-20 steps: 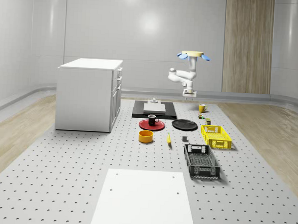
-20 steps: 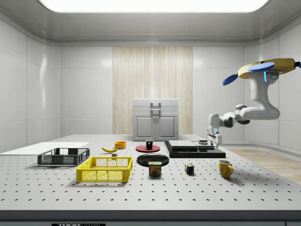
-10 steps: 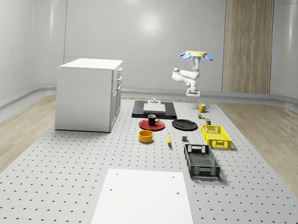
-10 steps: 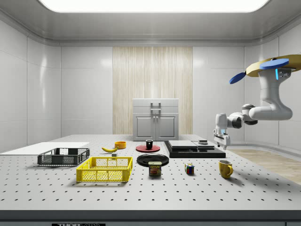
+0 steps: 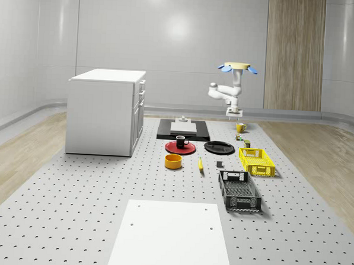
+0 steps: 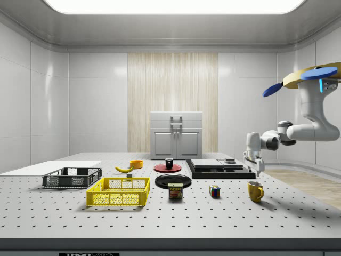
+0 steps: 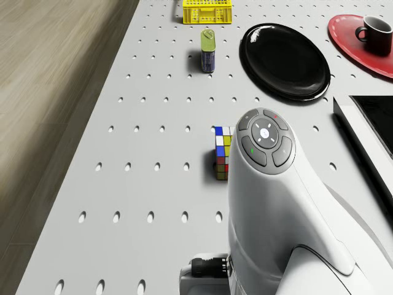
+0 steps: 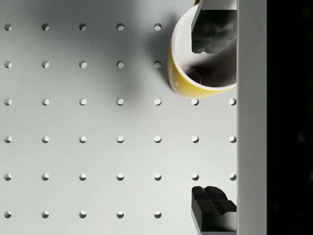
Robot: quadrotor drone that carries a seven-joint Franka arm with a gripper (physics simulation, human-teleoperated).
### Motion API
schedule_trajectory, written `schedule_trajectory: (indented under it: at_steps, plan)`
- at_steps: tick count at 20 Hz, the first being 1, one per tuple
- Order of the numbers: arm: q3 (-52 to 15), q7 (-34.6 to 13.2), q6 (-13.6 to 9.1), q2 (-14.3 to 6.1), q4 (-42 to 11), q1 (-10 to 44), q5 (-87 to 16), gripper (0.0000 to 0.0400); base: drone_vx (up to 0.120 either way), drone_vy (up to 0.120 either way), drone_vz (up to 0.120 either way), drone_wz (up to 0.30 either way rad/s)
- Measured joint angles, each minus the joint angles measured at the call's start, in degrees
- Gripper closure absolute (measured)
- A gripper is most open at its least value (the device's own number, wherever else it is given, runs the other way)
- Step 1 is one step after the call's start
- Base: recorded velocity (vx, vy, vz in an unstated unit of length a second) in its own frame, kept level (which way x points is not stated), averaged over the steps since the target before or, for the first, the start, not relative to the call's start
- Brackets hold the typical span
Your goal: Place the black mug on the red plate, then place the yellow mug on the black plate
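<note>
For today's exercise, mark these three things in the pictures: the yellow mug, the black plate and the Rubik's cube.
yellow mug (image 6: 255, 191): side view, on its outer wall.
black plate (image 7: 284, 60): drone view, on its bare centre.
Rubik's cube (image 7: 221, 152): drone view, on its coloured side face.

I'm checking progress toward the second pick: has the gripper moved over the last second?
Yes. In the side view the gripper has shifted toward that view's right and lower, away from the black slab, ending just above the yellow mug. The drone hovers above.

Black mug (image 5: 180, 141) upright on red plate (image 5: 171, 147); yellow mug (image 6: 255, 191) upright on table, at black plate's (image 5: 219, 148) one o'clock.
</note>
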State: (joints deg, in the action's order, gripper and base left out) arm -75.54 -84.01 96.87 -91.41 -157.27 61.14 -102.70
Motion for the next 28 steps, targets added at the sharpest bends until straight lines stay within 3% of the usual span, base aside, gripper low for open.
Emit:
schedule_trajectory:
  at_steps: [5, 13, 28]
  plan:
    - [0.0, 0.0, 0.01, -0.01, 0.0, 0.0, 0.0, 0.0, 0.024, 0.112, 0.0, 0.0]
    - [0.44, -0.02, 0.2, -0.01, 0.12, 0.1, -0.39, 0.0, 0.035, 0.0, 0.0, 0.0]
    - [8.08, -0.24, 3.27, 0.74, 2.81, 1.96, -7.4, 0.0, 0.0, 0.0, 0.0, 0.0]
